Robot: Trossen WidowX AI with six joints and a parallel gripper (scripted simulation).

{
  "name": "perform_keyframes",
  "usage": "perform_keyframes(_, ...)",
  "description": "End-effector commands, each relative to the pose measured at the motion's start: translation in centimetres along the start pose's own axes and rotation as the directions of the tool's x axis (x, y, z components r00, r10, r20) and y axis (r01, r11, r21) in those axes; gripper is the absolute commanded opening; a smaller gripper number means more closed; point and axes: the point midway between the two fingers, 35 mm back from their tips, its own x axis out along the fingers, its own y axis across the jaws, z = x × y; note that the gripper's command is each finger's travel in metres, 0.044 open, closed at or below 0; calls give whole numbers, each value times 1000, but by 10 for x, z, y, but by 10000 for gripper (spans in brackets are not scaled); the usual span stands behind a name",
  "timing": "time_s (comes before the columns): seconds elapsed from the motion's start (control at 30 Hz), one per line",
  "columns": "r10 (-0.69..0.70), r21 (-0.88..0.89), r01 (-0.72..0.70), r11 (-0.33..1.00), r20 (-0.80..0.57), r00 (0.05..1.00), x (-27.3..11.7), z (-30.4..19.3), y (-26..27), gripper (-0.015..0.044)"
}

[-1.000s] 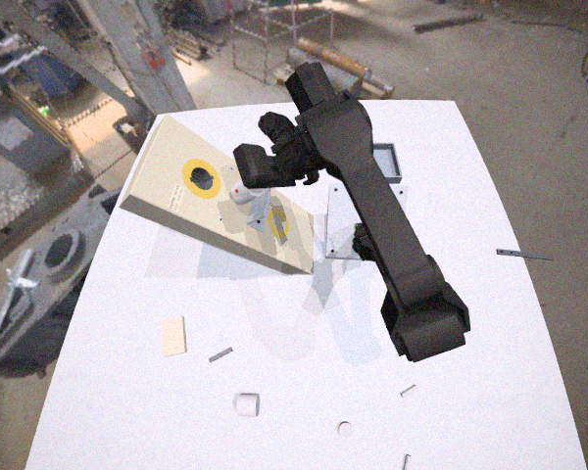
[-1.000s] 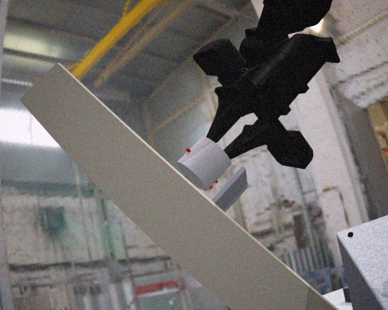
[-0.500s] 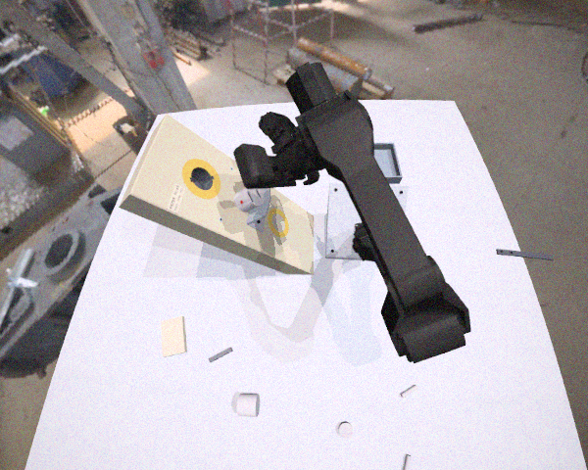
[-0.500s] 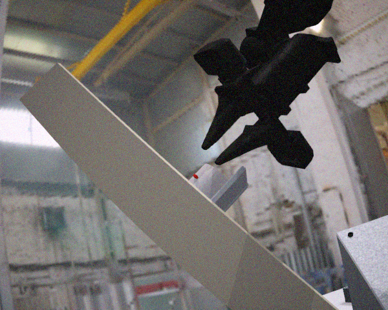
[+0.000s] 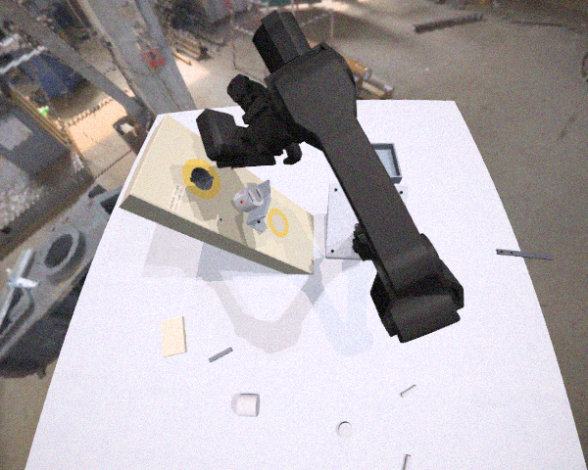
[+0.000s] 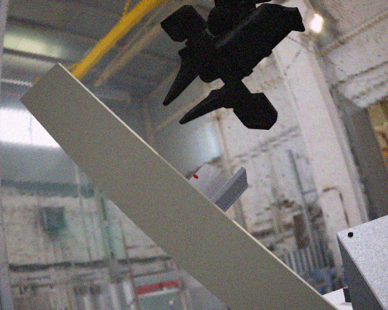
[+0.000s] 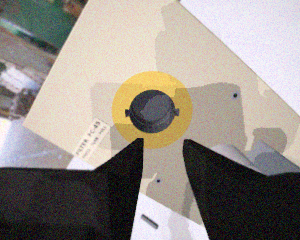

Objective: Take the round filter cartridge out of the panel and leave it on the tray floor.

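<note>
The black arm bends over the tilted panel, and its gripper (image 6: 172, 113) (image 7: 163, 145) hangs above the panel, fingers a bit apart, pinching nothing

panel (image 5: 198, 222) (image 6: 174, 196) (image 7: 125, 40) below gripper (image 6: 172, 113) (image 7: 163, 145): smooth, matt, plastic-like | cartridge (image 5: 248, 198) (image 6: 205, 180): smooth, matt, plastic-like | bracket (image 5: 260, 210) (image 6: 232, 188): metal-like | gripper: matt black

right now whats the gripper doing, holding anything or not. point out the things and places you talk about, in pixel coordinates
Gripper (image 5: 248, 169) (image 6: 172, 113) (image 7: 163, 145): partly open, nothing between its fingers; the filter cartridge (image 5: 247, 201) (image 6: 205, 180) is out of its grasp.
</note>
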Motion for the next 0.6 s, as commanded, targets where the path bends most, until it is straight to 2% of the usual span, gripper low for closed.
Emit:
perform_keyframes(0.0, 0, -4, 0, 1000, 2, 1000, -11, 12, 16, 205)
perform_keyframes(0.3, 0, -10, 0, 1000, 4, 1000, -43, 32, 45, 440)
perform_keyframes(0.37, -19, -62, 19, 998, -6, 1000, -40, 29, 40, 388)
perform_keyframes(0.47, -104, -290, 85, 953, -51, 993, -28, 16, 18, 309)
perform_keyframes(0.57, -193, -522, 111, 846, -105, 976, -17, 0, -6, 305)
